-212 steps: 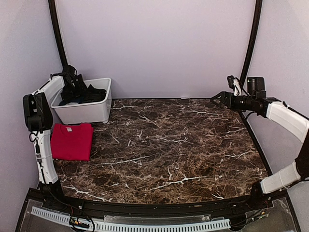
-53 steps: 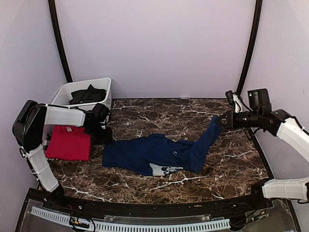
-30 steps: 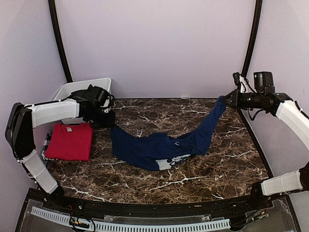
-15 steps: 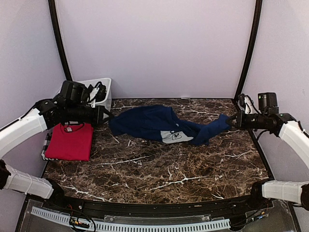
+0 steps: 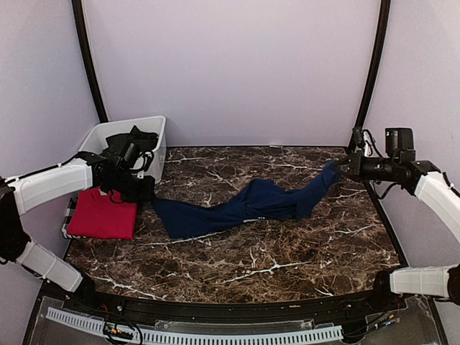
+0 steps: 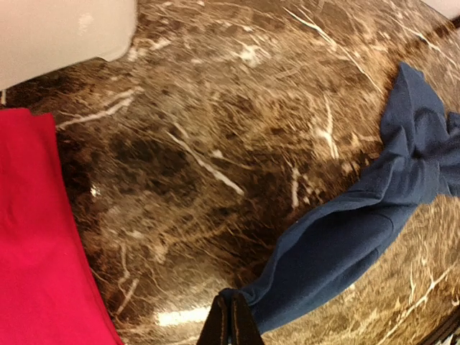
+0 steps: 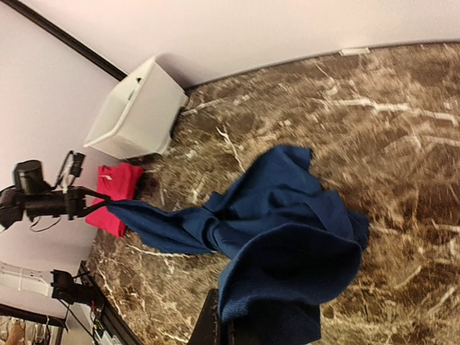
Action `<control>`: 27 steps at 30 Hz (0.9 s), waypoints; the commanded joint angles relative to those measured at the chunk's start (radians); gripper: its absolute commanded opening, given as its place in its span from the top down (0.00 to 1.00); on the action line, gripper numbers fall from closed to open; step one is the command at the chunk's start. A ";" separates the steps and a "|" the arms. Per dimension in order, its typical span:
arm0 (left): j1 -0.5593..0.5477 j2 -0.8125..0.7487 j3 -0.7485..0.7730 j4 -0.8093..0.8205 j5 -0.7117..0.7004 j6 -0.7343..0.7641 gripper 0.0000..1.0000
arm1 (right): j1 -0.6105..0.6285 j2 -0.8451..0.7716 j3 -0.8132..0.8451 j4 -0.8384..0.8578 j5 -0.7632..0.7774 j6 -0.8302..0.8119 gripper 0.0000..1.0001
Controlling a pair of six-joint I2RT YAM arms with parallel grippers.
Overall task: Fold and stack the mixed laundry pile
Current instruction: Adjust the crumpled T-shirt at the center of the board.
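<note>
A: Navy T-shirt [image 5: 251, 205] is strung across the bench [image 5: 273, 251] and sags onto it mid-span. One edge is pinched in the closed left gripper [image 5: 149, 195], and the far end is clamped in the right gripper [image 5: 336, 167].
B: Noted. Cloth is judged light, limp and non-fragile, and is twisted at the centre. Hem corners or shoulders should be taken, not bunched folds. Red T-shirt [image 5: 106, 214] is lying folded at left.
</note>
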 commanded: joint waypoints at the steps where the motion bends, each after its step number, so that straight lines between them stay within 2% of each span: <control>1: 0.064 0.102 0.223 0.087 0.130 -0.005 1.00 | -0.003 0.008 0.186 0.093 -0.115 -0.016 1.00; 8: 0.063 0.489 0.863 0.048 0.257 0.059 1.00 | -0.006 0.012 0.488 -0.016 -0.027 -0.095 1.00; 11: 0.065 0.598 1.052 0.017 0.255 0.076 1.00 | 0.003 0.044 0.541 0.039 -0.120 -0.034 1.00; 13: 0.073 0.688 1.179 -0.035 0.222 0.087 1.00 | 0.078 0.079 0.547 0.092 -0.149 0.008 1.00; 15: 0.102 0.727 1.258 -0.091 0.199 0.067 0.98 | 0.237 0.124 0.560 0.098 -0.079 -0.018 1.00; 17: 0.146 0.721 1.266 -0.142 0.193 0.001 0.91 | 0.400 0.189 0.557 0.121 -0.036 -0.038 1.00; 18: 0.158 0.707 1.228 -0.156 0.202 -0.006 0.83 | 0.475 0.237 0.547 0.140 -0.017 -0.038 1.00; 21: 0.176 0.579 1.026 -0.100 0.212 0.010 0.57 | 0.706 0.367 0.520 0.175 0.059 -0.057 1.00; 24: 0.177 0.470 0.871 -0.015 0.224 0.005 0.45 | 0.845 0.517 0.527 0.222 0.050 -0.055 1.00; 25: 0.177 0.426 0.814 -0.005 0.221 0.005 0.40 | 0.875 0.564 0.539 0.226 0.032 -0.057 0.96; 27: 0.177 0.376 0.742 0.000 0.225 0.010 0.34 | 0.902 0.629 0.576 0.192 0.003 -0.074 0.62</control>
